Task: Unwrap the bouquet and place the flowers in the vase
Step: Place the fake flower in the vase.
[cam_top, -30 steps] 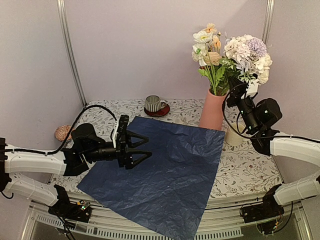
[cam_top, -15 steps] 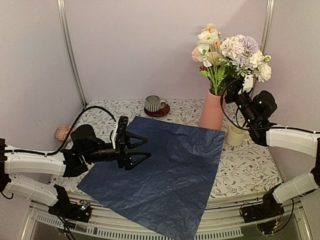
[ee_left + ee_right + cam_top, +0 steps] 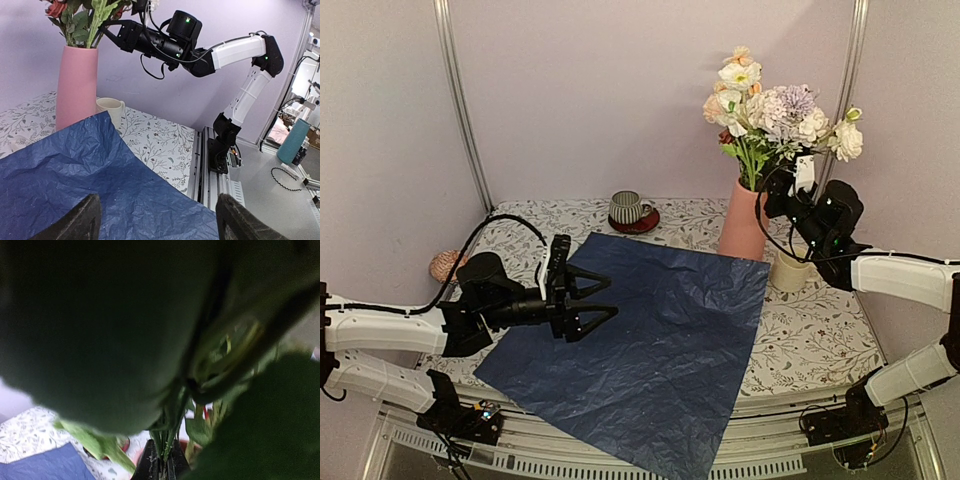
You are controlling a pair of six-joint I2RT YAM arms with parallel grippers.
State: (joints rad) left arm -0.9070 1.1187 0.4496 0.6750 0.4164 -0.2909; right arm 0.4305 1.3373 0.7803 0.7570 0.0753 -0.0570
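1. My right gripper (image 3: 777, 197) is clamped on the green stems of the pastel artificial flowers (image 3: 770, 105) at the tall salmon-pink matte vase's (image 3: 745, 225) mouth, one o'clock.
2. My left gripper (image 3: 613, 297) fingers stand apart over the crinkled blue paper sheet (image 3: 660, 340).

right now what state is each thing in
vase, upright, holding stems
flowers, unwrapped, upright, stems in the vase
paper, spread flat, near corner over the table edge
left gripper, jaws open, empty, over the paper
right gripper, jaws shut on flower stems
cup, upright on its saucer
mug, upright
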